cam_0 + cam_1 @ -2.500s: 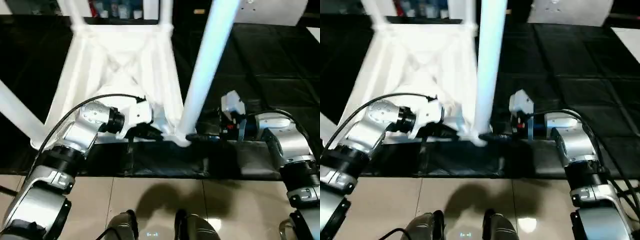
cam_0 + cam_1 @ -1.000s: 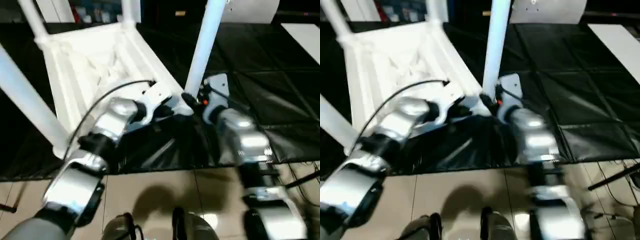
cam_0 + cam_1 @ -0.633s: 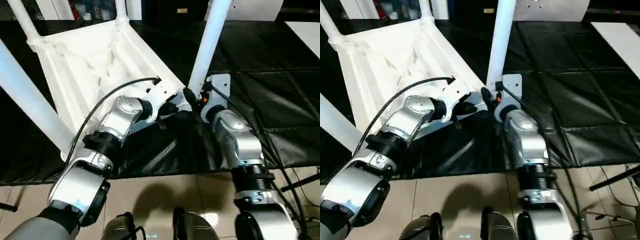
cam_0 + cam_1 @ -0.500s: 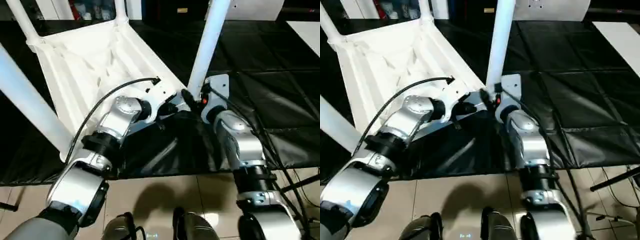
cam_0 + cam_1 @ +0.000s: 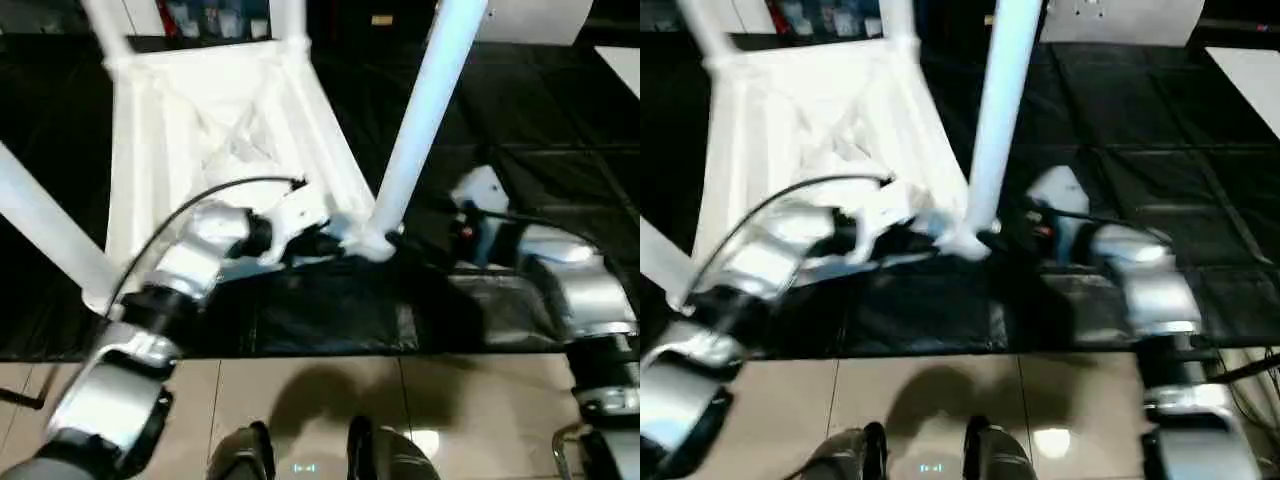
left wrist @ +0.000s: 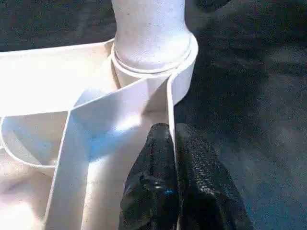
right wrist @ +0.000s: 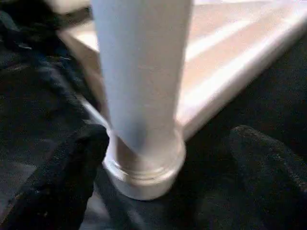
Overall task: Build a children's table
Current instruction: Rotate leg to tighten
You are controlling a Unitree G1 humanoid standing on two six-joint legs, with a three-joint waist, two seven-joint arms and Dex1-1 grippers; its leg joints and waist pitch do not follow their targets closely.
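We see the children's table (image 5: pixel 215 120) lying upside down on black sheeting (image 5: pixel 560 130), its ribbed underside facing up and its white legs rising from the corner sockets. The nearest leg (image 5: pixel 425 110) stands in the corner socket (image 5: pixel 368 243) closest to us, between our two arms.

Our left gripper (image 6: pixel 173 143) comes in from the tabletop side. Its black fingers (image 6: pixel 153 191) are pressed together on the thin edge wall of the tabletop (image 6: pixel 170 103), pinching that rim just beside the socket where the leg seats.

Our right gripper (image 7: pixel 168 158) faces the same corner from the other side. Its fingers (image 7: pixel 53 182) are spread wide, one on each side of the leg's base, apart from the leg and holding nothing.
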